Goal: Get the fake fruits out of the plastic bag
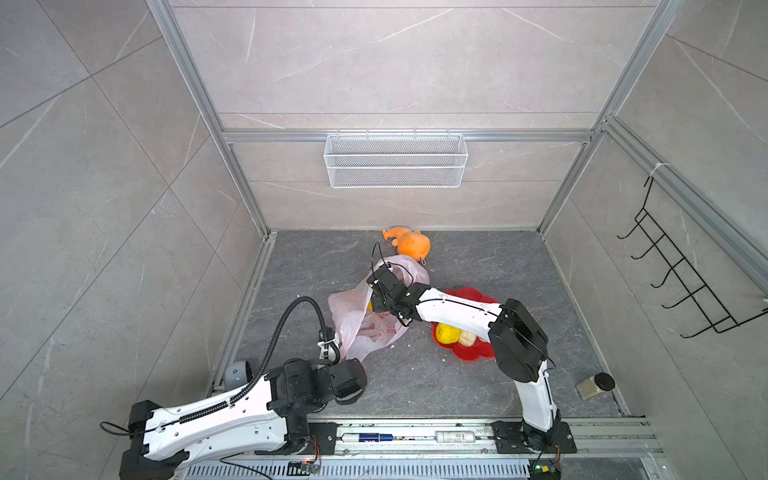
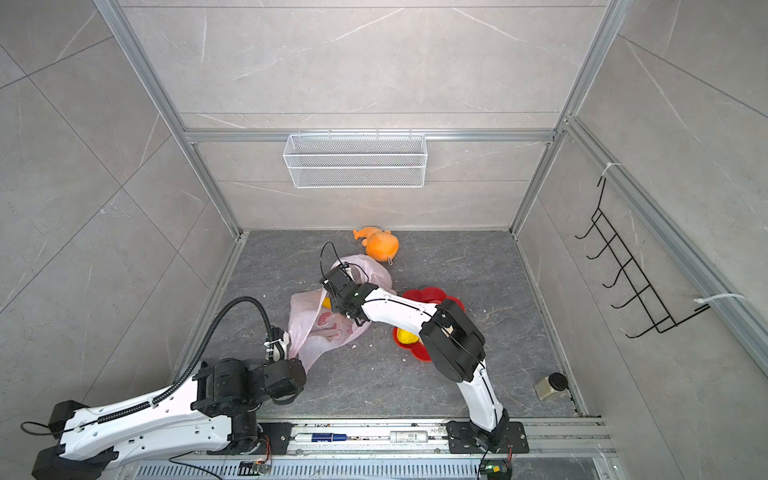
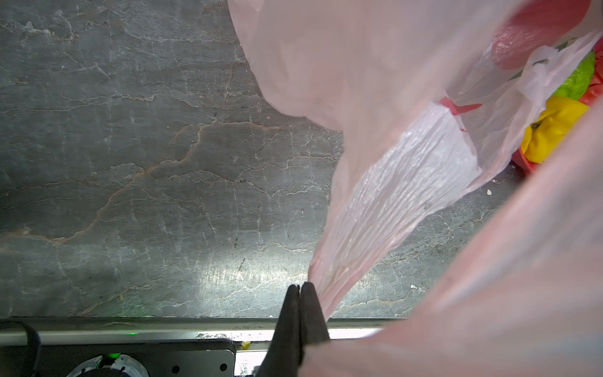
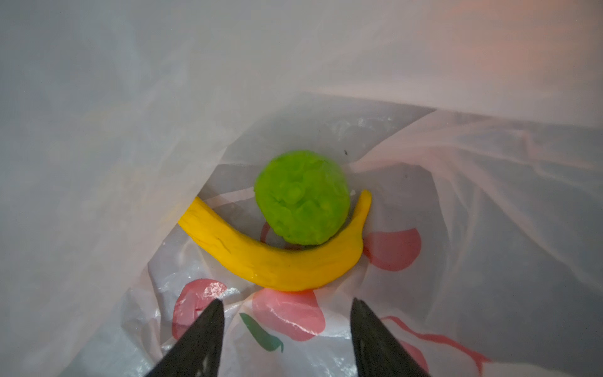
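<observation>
Dark stone tabletop (image 1: 457, 374): flimsy pale-pink plastic bag (image 1: 361, 332), left gripper (image 3: 299, 286) pinching it; right gripper (image 4: 286, 301) spread near curved yellow banana (image 4: 277, 264), probably soft, grasp mid-body.

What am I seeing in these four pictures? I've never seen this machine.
Two white-and-black robot arms work over a dark stone tabletop. Two pictures look down from above; the others come from cameras on each wrist. The left gripper is shut on a thin pale-pink plastic bag. The right gripper, open and empty, is inside the bag facing a curved yellow banana and a bumpy green ball. A red flower-shaped plate holds a bumpy yellow ball and a beige lump; an orange plush toy and a dark-lidded jar lie apart.
</observation>
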Action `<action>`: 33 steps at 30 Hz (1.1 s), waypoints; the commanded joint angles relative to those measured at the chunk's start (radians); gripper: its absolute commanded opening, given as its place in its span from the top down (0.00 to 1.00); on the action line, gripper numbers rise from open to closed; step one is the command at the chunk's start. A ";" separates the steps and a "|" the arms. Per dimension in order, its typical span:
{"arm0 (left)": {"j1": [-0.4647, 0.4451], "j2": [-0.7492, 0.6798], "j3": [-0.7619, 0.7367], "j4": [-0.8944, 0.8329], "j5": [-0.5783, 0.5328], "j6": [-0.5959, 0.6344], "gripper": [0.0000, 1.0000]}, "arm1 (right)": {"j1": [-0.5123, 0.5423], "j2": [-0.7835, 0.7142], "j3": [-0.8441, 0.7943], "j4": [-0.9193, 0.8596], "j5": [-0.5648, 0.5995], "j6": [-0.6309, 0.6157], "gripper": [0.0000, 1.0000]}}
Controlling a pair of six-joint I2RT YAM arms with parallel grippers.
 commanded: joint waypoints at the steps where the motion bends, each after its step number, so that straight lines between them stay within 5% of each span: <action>1: -0.009 -0.003 0.039 -0.004 -0.035 0.000 1.00 | -0.009 0.037 0.017 0.013 -0.005 0.024 0.33; 33: -0.091 0.005 0.053 -0.006 -0.062 -0.024 1.00 | -0.068 0.173 0.145 0.108 -0.062 0.028 0.21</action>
